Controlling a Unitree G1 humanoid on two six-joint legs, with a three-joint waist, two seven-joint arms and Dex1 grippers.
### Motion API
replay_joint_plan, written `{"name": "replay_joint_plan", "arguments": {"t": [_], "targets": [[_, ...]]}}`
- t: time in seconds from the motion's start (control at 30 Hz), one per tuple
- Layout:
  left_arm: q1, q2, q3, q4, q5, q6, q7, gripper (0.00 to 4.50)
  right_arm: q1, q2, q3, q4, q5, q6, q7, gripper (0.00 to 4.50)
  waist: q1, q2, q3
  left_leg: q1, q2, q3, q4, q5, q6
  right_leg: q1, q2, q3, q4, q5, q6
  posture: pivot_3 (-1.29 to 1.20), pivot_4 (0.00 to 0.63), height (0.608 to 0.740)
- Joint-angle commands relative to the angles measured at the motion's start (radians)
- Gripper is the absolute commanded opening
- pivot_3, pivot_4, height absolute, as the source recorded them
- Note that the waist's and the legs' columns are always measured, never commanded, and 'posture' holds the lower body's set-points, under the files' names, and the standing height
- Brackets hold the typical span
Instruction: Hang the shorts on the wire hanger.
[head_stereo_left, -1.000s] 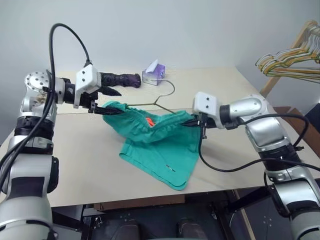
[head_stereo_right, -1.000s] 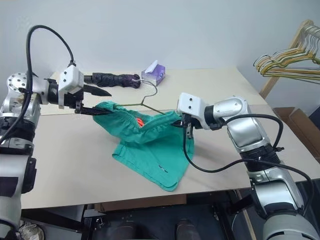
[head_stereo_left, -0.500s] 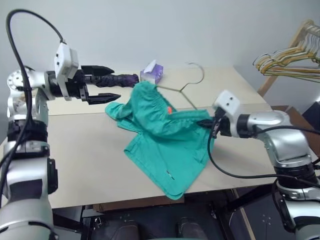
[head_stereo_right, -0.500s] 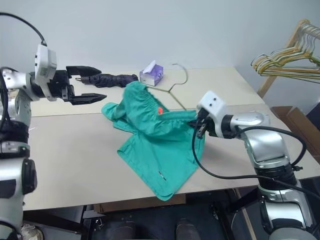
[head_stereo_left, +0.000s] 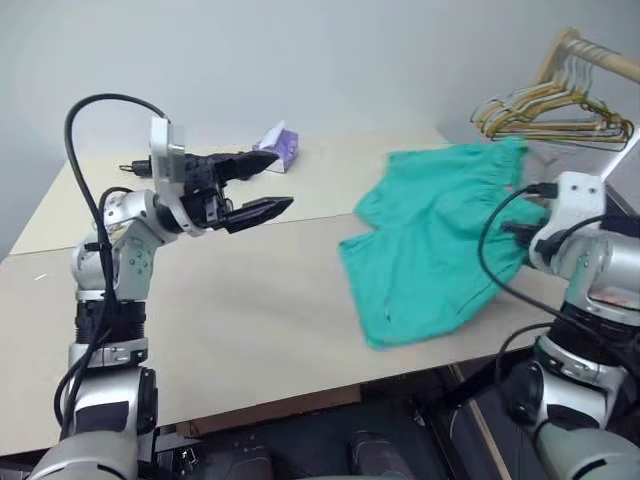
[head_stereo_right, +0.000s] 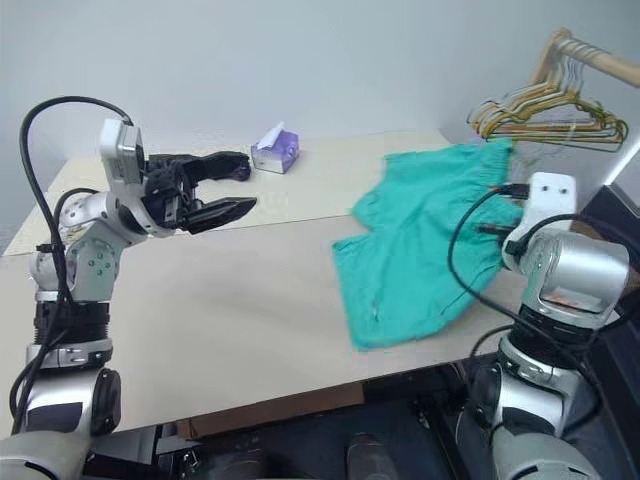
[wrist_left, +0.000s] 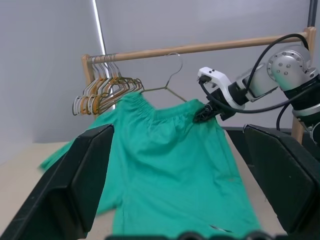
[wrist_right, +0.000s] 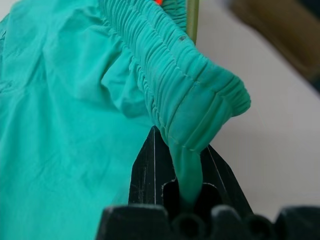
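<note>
The teal shorts (head_stereo_left: 430, 240) hang by their gathered waistband at the table's right end, legs trailing down onto the tabletop. My right gripper (wrist_left: 204, 113) is shut on the waistband's end, and the right wrist view has the cloth pinched between its fingers (wrist_right: 150, 165). The thin wire hanger (wrist_left: 166, 88) runs inside the waistband, and its hook stands up above the shorts, in front of the wooden rail. My left gripper (head_stereo_left: 278, 181) hovers over the table's left part, open and holding nothing, pointing at the shorts from well away.
A wooden rack with a bunch of yellowish hangers (head_stereo_left: 545, 100) stands just behind the shorts at the far right. A purple tissue box (head_stereo_left: 277, 147) and a dark folded umbrella (head_stereo_right: 222, 159) lie at the back of the table (head_stereo_left: 250, 300).
The left gripper let go of the shorts, opened and drew back. The right gripper swung right towards the rack, carrying shorts and hanger. The camera turned right too.
</note>
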Motion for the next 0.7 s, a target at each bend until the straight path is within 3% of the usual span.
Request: {"name": "replay_joint_plan", "arguments": {"t": [0.03, 0.27, 0.57, 0.7], "targets": [[-0.020, -0.005, 0.005, -0.051, -0.033, 0.012, 0.018, 4.49, -0.104, 0.030, -0.110, -0.002, -0.125, 0.008, -0.122, 0.00, -0.015, 0.001, -0.001, 0.000, 0.000, 0.000, 0.000, 0.000, 0.000, 0.000, 0.000, 0.000, 0.000, 0.000, 0.000, -0.18, 0.000, 0.740], [-0.006, -0.009, 0.005, -0.105, -0.056, 0.036, 0.056, 4.49, -0.302, -0.050, -0.215, 0.212, -0.174, -0.063, -0.284, 0.00, -0.057, 0.011, -0.003, 0.001, -0.001, 0.000, -0.001, 0.000, 0.000, 0.001, -0.001, 0.001, -0.001, 0.000, 0.000, -0.17, 0.000, 0.740], [0.019, -0.002, 0.016, -0.175, -0.074, 0.053, 0.100, 4.49, -0.555, -0.188, -0.365, 0.718, -0.045, -0.344, -0.446, 0.00, -0.082, 0.017, -0.002, 0.018, -0.001, 0.001, -0.012, 0.000, 0.000, 0.017, 0.000, 0.002, -0.008, 0.000, 0.000, -0.13, 0.000, 0.740], [0.017, -0.009, 0.055, -0.208, -0.146, 0.075, 0.117, 4.49, -0.632, -0.277, -0.346, 0.934, 0.010, -0.462, -0.506, 0.00, -0.082, 0.019, 0.000, 0.018, -0.002, 0.001, -0.014, 0.000, 0.000, 0.016, 0.000, 0.003, -0.009, 0.000, 0.000, -0.12, 0.000, 0.740]]}}
